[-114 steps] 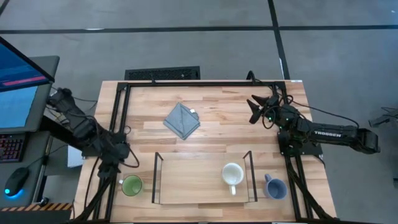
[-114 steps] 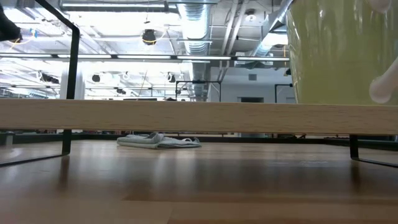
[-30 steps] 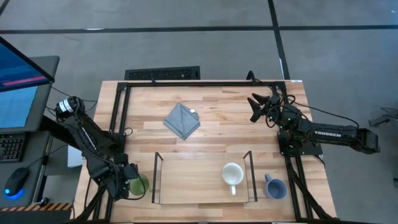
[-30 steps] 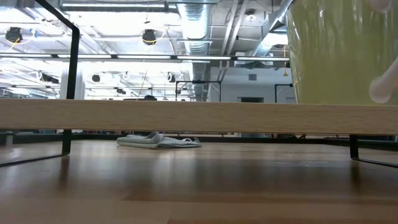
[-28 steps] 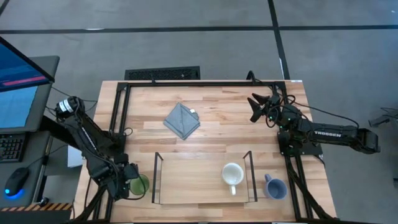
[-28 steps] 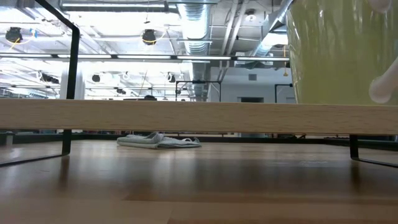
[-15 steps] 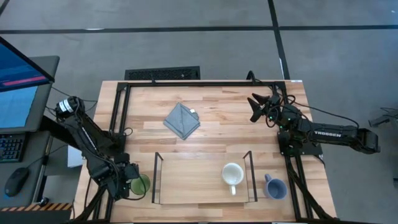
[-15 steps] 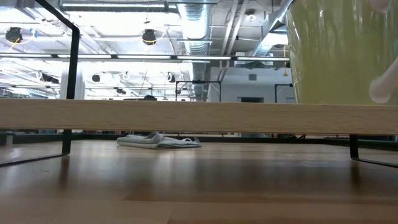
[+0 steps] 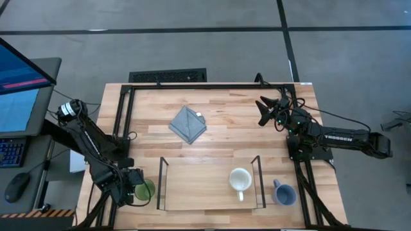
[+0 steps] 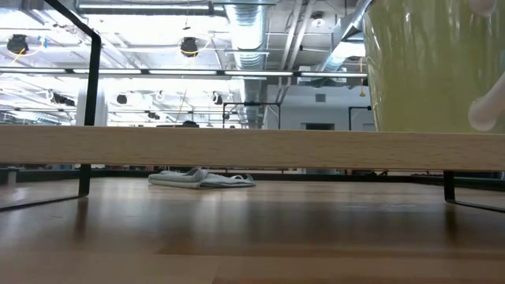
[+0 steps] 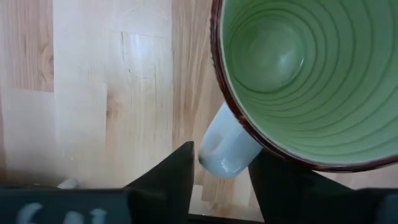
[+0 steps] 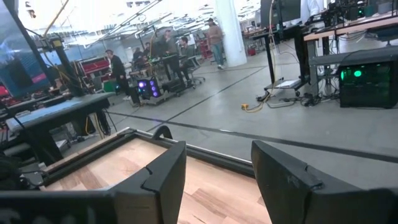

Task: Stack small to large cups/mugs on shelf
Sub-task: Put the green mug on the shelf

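Note:
The green mug (image 9: 146, 190) stands on the table near its front left corner, left of the shelf (image 9: 192, 183). My left gripper (image 11: 221, 154) points down over the mug's pale handle and is closing around it. A cream-white mug (image 9: 239, 179) stands on the shelf's right part and looms large in the low view (image 10: 434, 63). The blue-grey mug (image 9: 283, 192) rests on the table right of the shelf. My right gripper (image 9: 262, 110) waits open at the far right, holding nothing. My left gripper has the green mug's pale handle (image 11: 225, 152) between its two fingers, not yet gripped, one on each side of the loop. The fingers come from above, pointing down, beside the mug's rim. The mug stands upright on the table.
A folded grey cloth (image 9: 187, 124) lies at the table's far middle. The shelf's black wire ends (image 9: 161, 183) rise just right of the green mug. A black frame runs along the table's left and far edges.
Since the earliest frame my left gripper has gone toward the table's near edge and down over the green mug. Over the last second neither arm nor any mug visibly moves in the high or low view.

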Controlling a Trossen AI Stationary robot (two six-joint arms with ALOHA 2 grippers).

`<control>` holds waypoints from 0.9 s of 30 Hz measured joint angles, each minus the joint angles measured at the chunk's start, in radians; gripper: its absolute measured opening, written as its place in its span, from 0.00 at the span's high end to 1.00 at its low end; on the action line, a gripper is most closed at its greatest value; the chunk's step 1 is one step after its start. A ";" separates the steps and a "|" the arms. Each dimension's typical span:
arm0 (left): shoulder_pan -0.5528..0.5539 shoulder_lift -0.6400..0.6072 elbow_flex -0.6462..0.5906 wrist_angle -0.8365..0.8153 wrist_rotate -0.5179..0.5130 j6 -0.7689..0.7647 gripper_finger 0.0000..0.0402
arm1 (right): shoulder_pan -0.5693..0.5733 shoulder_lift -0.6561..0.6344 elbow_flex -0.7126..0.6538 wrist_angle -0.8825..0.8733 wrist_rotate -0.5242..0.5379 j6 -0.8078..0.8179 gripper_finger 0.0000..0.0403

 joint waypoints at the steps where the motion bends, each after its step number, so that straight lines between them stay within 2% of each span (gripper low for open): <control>1: 0.000 0.000 0.000 0.000 -0.005 0.000 0.68 | 0.000 0.000 0.000 0.000 0.000 0.000 0.49; 17: -0.001 -0.001 0.000 -0.001 -0.021 0.004 0.86 | 0.000 0.000 0.000 0.000 0.000 0.000 0.49; 22: -0.001 -0.001 0.000 -0.002 -0.025 0.005 0.87 | 0.000 0.000 0.000 0.000 0.000 0.000 0.49; 27: 0.001 0.000 0.000 -0.001 -0.078 0.020 0.87 | 0.000 0.000 0.000 0.000 0.000 0.000 0.49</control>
